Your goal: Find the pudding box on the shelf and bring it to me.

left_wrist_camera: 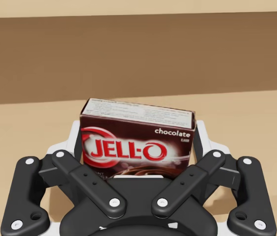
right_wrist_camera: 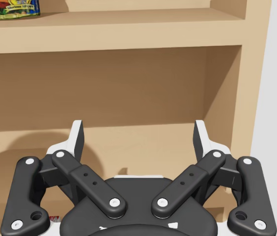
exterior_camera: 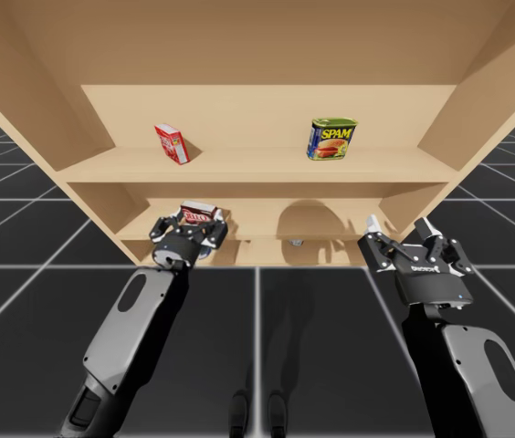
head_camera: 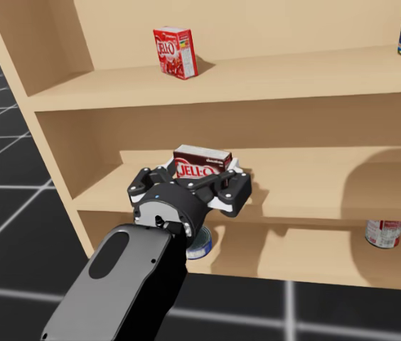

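At the far left of the upper board of the shelf (exterior_camera: 257, 166) stands a small red box (exterior_camera: 173, 143), upright and turned a little. It is not the dark one the task wants, so it is left alone.

One board lower and slightly to the right, my left gripper (left_wrist_camera: 138, 132) reaches in level with the middle board. I judge that this lets its fingers pass either side of the pudding box (head_camera: 202, 158) instead of coming down on it. The dark brown box stands upright on that board with its broad printed face towards the wrist, and it sits squarely between the two fingers, which flank its short sides. The fingers are spread as wide as those of my idle hand and the box nearly fills the gap. I read them as parted, with no clamp yet, though I cannot be sure whether a pad already brushes the cardboard. The box goes deep enough into the gap that closing should catch it near its middle.

Further right on the upper board sits a blue and yellow can (exterior_camera: 331, 138), well apart from all this.

At the far right my right gripper (right_wrist_camera: 138, 135) hangs in front of the shelf with its fingers wide apart and nothing between them — probably parked clear so the left arm can draw the box straight back.
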Robot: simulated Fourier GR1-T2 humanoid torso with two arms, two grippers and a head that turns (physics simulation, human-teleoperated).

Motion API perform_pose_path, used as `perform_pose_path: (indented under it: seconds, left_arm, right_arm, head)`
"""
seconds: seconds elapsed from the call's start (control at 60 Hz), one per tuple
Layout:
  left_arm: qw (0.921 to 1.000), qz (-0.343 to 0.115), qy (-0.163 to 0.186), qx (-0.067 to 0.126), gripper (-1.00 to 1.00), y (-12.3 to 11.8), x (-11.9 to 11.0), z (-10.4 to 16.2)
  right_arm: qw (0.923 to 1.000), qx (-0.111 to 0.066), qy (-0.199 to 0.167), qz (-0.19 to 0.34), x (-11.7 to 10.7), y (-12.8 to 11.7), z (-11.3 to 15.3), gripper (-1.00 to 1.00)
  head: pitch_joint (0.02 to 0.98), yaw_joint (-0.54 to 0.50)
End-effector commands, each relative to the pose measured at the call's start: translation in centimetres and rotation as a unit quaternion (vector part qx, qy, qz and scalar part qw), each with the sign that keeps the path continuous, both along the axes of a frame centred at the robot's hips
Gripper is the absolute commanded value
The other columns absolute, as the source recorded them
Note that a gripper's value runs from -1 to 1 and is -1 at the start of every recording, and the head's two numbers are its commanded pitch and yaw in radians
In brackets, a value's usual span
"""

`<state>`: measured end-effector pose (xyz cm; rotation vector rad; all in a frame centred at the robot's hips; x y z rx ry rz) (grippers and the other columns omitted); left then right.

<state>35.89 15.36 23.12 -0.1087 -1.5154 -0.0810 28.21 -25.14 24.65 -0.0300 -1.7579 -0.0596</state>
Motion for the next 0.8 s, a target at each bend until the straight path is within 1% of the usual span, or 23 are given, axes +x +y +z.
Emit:
perform_pose_path:
  seconds: [0.017,0.117,0.15,0.167,0.183,0.2,0.267,0.433,0.467,0.617,0.633,0.7,0.733,0.75,0.8]
  left_arm:
    - [1.0,0.007,0.004,0.002,-1.0,-0.3,1.2,-0.4]
    - [1.0,0.006,0.005,-0.001,-1.0,-0.2,1.4,-0.6]
    - [1.0,0.006,0.004,-0.001,-0.79,-0.2,1.4,-0.7]
    - [1.0,0.007,0.002,-0.001,-0.2,-0.2,1.4,-0.7]
    - [1.0,0.006,0.002,-0.001,0.19,-0.3,1.4,-0.7]
    - [1.0,0.006,0.002,-0.002,0.9,-0.3,1.3,-0.8]
    - [1.0,0.003,-0.001,-0.002,1.0,-0.3,1.1,-0.6]
    - [0.9999,-0.007,-0.012,-0.006,1.0,-0.1,-0.2,0.7]
    - [0.9998,-0.01,-0.012,-0.009,1.0,0.0,-0.9,1.2]
    - [0.9997,-0.018,-0.014,-0.001,1.0,0.4,-3.6,2.2]
    - [0.9996,-0.023,-0.015,-0.001,1.0,0.5,-4.3,2.4]
    - [0.9996,-0.026,-0.012,-0.005,1.0,0.6,-5.3,2.6]
    - [0.9995,-0.03,-0.008,-0.009,1.0,0.7,-6.0,2.8]
    - [0.9993,-0.035,-0.007,-0.011,1.0,0.8,-6.8,2.9]
    - [0.9992,-0.038,-0.009,-0.011,0.99,0.9,-7.5,3.1]
  right_arm:
    - [1.0,0.0,0.001,0.0,0.0,-0.1,0.0,-1.0]
    - [1.0,0.0,0.002,-0.001,0.0,-0.1,-0.1,-1.0]
    - [1.0,0.0,0.002,-0.002,0.0,-0.1,-0.1,-1.0]
    - [1.0,0.001,0.002,-0.002,0.0,-0.1,-0.1,-1.0]
    - [1.0,0.001,0.002,-0.002,0.0,-0.1,-0.1,-1.0]
    - [1.0,0.001,0.002,-0.002,0.0,-0.1,-0.1,-1.0]
    - [1.0,0.0,0.002,-0.002,0.1,-0.1,-0.1,-1.0]
    - [1.0,-0.001,0.002,-0.002,0.1,-0.2,-0.1,-1.0]
    - [1.0,-0.001,0.002,-0.002,0.2,-0.2,-0.1,-1.0]
    - [1.0,-0.002,0.004,-0.001,0.3,-0.2,-0.2,-1.0]
    - [1.0,-0.002,0.003,-0.001,0.3,-0.2,-0.2,-1.0]
    - [1.0,-0.002,0.004,-0.001,0.3,-0.2,-0.2,-1.0]
    - [1.0,-0.003,0.004,-0.001,0.3,-0.2,-0.2,-1.0]
    - [1.0,-0.003,0.004,-0.002,0.3,-0.2,-0.2,-1.0]
    - [1.0,-0.003,0.004,-0.002,0.3,-0.2,-0.2,-1.0]
  head:
    - [0.577,0.25]
    - [0.576,0.25]
    - [0.576,0.25]
    - [0.576,0.25]
    - [0.576,0.25]
    - [0.575,0.25]
    - [0.574,0.25]
    - [0.57,0.25]
    - [0.567,0.24]
    - [0.566,0.24]
    - [0.566,0.24]
    - [0.565,0.24]
    - [0.564,0.24]
    - [0.563,0.24]
    - [0.563,0.24]
